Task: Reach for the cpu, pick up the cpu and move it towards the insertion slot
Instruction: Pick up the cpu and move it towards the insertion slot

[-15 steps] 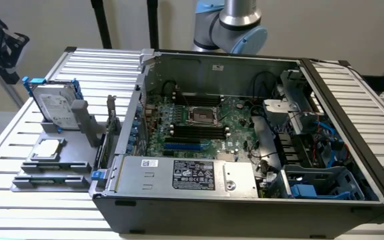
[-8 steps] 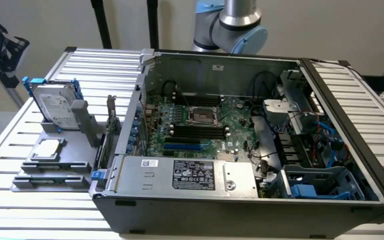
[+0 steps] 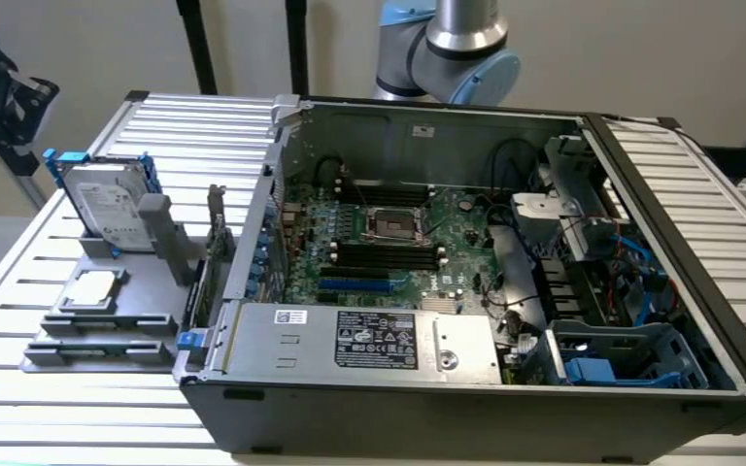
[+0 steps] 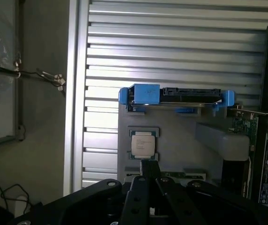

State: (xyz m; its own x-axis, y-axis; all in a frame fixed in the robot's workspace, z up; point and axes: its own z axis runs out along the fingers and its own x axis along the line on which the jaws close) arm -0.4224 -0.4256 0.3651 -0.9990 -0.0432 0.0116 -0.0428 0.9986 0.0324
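On the cpu [image 3: 92, 289]: lies flat, metal top up, in a shallow square pocket of the grey holder plate [image 3: 137, 303]. Sits toward that plate's left edge in the exterior view, well apart from the open computer case [image 3: 477, 398]. Seems parked that way on purpose (snug enough to fix position, open enough for an approach from above). Not yet lifted, by the look of it.

On the gripper [image 4: 149, 169]: hangs over the holder plate [image 4: 180, 140], nearest the cpu [image 4: 142, 143] yet apart from it. Carries nothing visible. Closed.

On the insertion slot [image 3: 396, 225]: sits on the motherboard inside the case, a shiny frame around a dark centre, just beside the long black memory slots [image 3: 373, 254]. Looks unoccupied, though hard to be sure from here.

Around the chip: a hard drive [image 3: 104, 209] in a blue bracket, standing on edge at the plate's far edge, and a grey upright post [image 3: 155, 228] just beside it. Both taller than the chip, so worth minding on any lift.

Between pocket and socket: the case's side wall [image 3: 263, 209], rising along the plate's case-side edge. Probably the main thing in the way, judging from the layout.

Underneath everything: a slatted metal bench [image 3: 36, 252], with the plate near its edge at the exterior view's left.
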